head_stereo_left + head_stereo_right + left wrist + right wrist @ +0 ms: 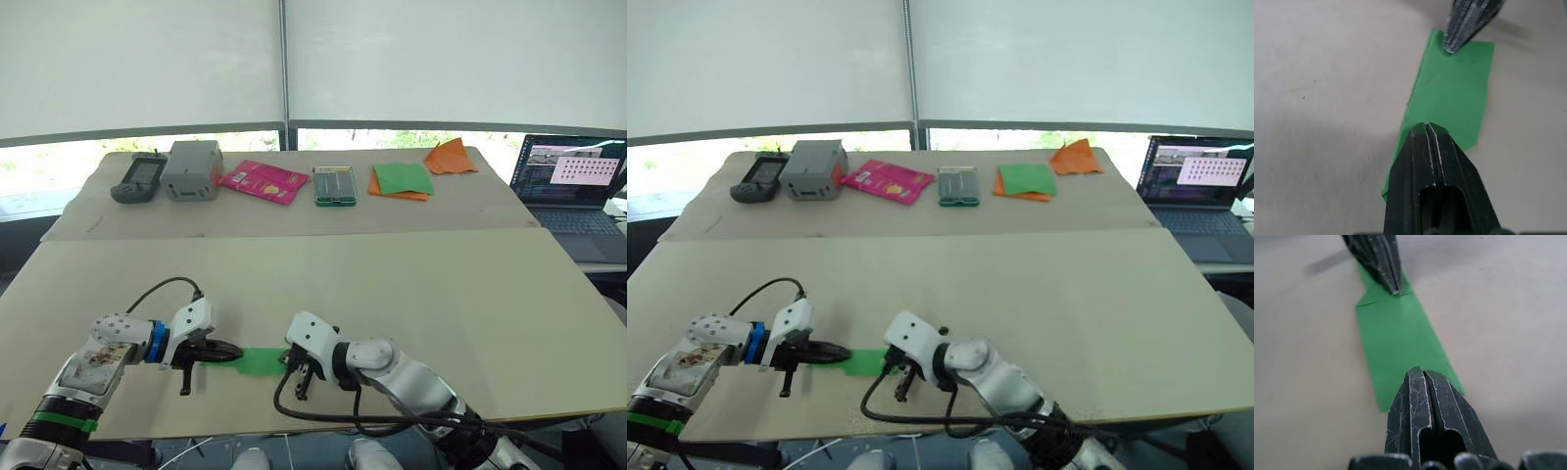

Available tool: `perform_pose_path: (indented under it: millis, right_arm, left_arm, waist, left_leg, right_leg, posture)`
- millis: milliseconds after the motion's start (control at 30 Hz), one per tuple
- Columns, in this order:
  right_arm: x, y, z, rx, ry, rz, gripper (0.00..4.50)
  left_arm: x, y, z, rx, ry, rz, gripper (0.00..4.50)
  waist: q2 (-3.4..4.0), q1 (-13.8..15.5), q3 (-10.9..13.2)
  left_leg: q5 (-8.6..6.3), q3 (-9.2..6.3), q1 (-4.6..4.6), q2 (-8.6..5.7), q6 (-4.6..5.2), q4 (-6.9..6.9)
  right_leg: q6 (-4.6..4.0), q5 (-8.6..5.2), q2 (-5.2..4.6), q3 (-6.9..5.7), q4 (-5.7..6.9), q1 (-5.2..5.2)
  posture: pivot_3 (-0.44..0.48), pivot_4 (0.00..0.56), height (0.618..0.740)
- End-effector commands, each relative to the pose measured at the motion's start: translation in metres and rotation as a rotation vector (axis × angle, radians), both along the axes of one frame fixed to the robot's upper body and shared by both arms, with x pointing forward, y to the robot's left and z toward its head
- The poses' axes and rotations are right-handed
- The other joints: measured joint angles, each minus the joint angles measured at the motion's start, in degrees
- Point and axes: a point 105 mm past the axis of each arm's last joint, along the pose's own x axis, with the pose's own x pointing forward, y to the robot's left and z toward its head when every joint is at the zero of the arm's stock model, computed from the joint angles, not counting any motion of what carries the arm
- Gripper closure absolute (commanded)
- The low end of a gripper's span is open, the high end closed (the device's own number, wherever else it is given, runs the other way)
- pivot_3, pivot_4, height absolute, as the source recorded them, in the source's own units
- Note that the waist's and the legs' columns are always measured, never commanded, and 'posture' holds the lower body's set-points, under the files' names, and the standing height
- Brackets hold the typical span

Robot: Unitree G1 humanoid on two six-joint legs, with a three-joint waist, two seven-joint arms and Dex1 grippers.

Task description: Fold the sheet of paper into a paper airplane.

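The paper airplane (pixel 259 360) lies flat on the near part of the tabletop (pixel 411 294), directly between the two end effectors. It is a narrow green folded strip with a pointed end toward the left end effector (pixel 227 353) and a squarer end toward the right end effector (pixel 290 360).

Left end effector: fingers pressed together, tips resting on the pointed end of the paper airplane (pixel 1449 93). In the left wrist view no gap shows between the fingers (pixel 1420 161). Whether paper is caught between them cannot be told.

Right end effector: fingers likewise pressed together, tips on the squarer end of the green strip. In the right wrist view the fingers (pixel 1415 401) meet along a single seam above the paper. Again, a pinch cannot be confirmed.

Well beyond both end effectors, along the far side of the tabletop: a handheld controller (pixel 137 178), a grey box (pixel 192 168), a pink packet (pixel 263 181), a green-edged flat case (pixel 334 185), a green-and-orange stack of sheets (pixel 401 180), and an orange folded paper piece (pixel 450 157). A laptop (pixel 573 181) stands open off the right end effector's side.
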Motion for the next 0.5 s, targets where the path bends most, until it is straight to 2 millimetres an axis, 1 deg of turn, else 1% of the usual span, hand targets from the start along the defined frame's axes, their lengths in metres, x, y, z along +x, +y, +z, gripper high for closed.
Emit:
perform_pose_path:
  millis: [33, 167, 233, 267, 400, 500]
  right_arm:
    - [0.013, 0.009, 0.009, 0.005, -0.013, -0.01, 4.45]
    - [0.019, 0.02, 0.001, -0.033, -0.018, 0.018, 4.45]
    - [0.021, 0.023, -0.002, -0.043, -0.017, 0.025, 4.45]
    - [0.021, 0.025, -0.002, -0.04, -0.016, 0.029, 4.45]
    - [0.015, 0.03, 0.004, -0.005, -0.02, 0.071, 4.45]
    - [0.01, 0.031, 0.002, -0.012, -0.019, 0.095, 4.45]
  left_arm:
    - [-0.006, 0.005, -0.021, 0.057, 0.061, 0.025, 4.5]
    - [-0.006, 0.003, -0.021, 0.052, 0.061, 0.027, 4.5]
    - [-0.006, 0.003, -0.02, 0.049, 0.062, 0.028, 4.5]
    - [-0.006, 0.003, -0.021, 0.05, 0.061, 0.028, 4.5]
    - [-0.006, 0.004, -0.021, 0.055, 0.06, 0.032, 4.5]
    - [-0.006, 0.004, -0.022, 0.057, 0.061, 0.034, 4.5]
  waist:
    - [0.07, 0.24, 0.07]
    - [0.13, 0.26, 0.03]
    - [0.17, 0.21, 0.01]
    - [0.18, 0.2, 0.01]
    - [0.18, 0.12, 0.01]
    - [0.18, 0.11, 0.01]
  left_leg:
    - [0.01, 0.01, -0.05, -0.02, 0.01, 0.01]
    - [0.03, 0.04, -0.07, -0.03, 0.05, 0.03]
    - [0.22, 0.04, -0.05, -0.03, 0.37, 0.03]
    - [0.22, 0.03, -0.04, -0.02, 0.37, 0.02]
    - [0.19, 0.03, -0.04, -0.02, 0.31, 0.02]
    - [0.18, 0.03, -0.04, -0.02, 0.3, 0.02]
  right_leg:
    - [0.0, 0.0, -0.01, 0.01, 0.01, 0.0]
    - [0.01, 0.01, 0.0, 0.03, 0.04, 0.02]
    - [0.01, 0.02, 0.02, 0.02, 0.08, 0.04]
    - [0.02, 0.02, 0.03, 0.02, 0.08, 0.04]
    - [0.02, 0.02, 0.03, 0.02, 0.07, 0.05]
    - [0.02, 0.02, 0.02, 0.03, 0.08, 0.04]
  posture:
    - [0.0, 0.15, 0.74]
    - [0.0, 0.15, 0.74]
    - [0.0, 0.15, 0.74]
    - [0.0, 0.15, 0.74]
    - [0.0, 0.15, 0.74]
    - [0.0, 0.15, 0.74]
